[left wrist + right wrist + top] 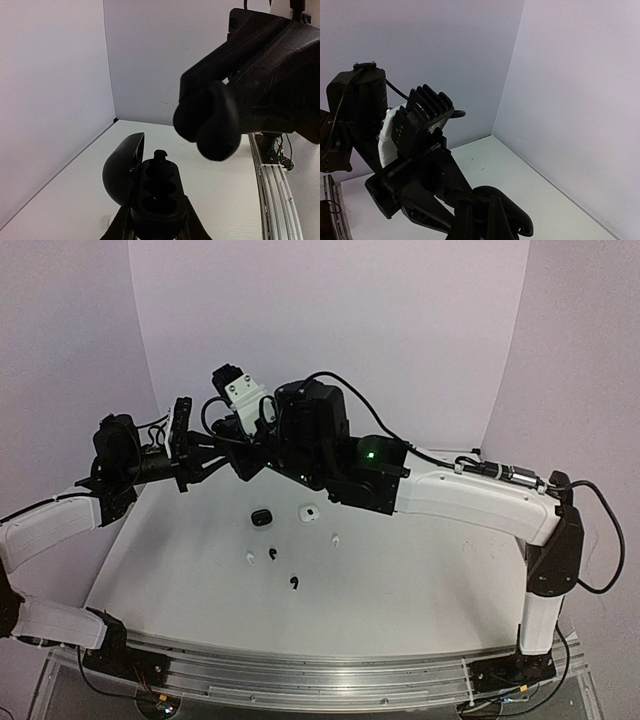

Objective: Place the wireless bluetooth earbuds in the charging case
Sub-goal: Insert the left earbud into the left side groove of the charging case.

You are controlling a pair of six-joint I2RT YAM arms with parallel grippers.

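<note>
Left gripper (156,224): clamped on the open charging case (155,195), its long axis running away from the wrist. Black earbud (160,155) stood in the far socket. Right gripper (205,127): fingers pressed together, hung nearest, just up-right of that socket.

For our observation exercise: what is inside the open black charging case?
In the charging case, a black earbud stands in the far recess; the two nearer recesses look empty, though their floors are too dark to see.
</note>
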